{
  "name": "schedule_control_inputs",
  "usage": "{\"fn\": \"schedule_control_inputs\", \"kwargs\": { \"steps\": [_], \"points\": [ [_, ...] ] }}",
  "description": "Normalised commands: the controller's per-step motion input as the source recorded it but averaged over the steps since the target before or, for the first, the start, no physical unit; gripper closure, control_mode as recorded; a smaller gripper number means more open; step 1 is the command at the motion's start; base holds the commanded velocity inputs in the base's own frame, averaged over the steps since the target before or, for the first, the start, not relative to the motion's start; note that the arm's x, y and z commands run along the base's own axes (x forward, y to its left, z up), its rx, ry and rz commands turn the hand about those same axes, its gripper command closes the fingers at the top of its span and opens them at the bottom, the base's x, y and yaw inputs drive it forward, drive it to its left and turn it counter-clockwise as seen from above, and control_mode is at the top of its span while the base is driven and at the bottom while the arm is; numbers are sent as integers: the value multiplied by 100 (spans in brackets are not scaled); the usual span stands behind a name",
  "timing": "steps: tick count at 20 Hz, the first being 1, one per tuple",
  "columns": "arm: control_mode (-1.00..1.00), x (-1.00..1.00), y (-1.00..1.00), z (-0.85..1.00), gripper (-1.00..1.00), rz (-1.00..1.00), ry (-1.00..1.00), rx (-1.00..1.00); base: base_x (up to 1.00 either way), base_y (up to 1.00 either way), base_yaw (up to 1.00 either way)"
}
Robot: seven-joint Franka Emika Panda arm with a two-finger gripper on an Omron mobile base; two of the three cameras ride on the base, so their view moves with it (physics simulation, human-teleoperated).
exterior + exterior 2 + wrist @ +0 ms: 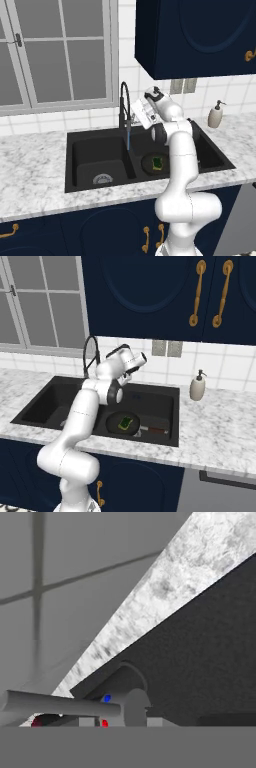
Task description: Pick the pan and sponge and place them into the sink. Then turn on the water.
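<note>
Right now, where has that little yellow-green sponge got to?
The sponge lies inside the pan, on the floor of the sink's right basin, just right of the faucet.

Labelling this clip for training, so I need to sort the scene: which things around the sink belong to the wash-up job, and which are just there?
Part of the job:
- pan, in the right basin
- sponge, lying in the pan
- sink
- faucet
- water, running
- gripper

Just there:
- soap dispenser on the counter
- window
- cabinets

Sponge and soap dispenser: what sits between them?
Right base view: the pan rim and handle, sink wall, then bare counter between sponge and soap dispenser.
</note>
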Motion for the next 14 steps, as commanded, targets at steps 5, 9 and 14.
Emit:
{"fn": "schedule_control_inputs", "kwargs": {
  "steps": [5,9,14],
  "points": [
    [-100,-9,0,-51,100,0,17,4,0,0,0],
    [-100,-16,0,-36,100,0,8,0,0,0,0],
    [-100,-12,0,-20,100,0,5,0,0,0,0]
  ]
}}
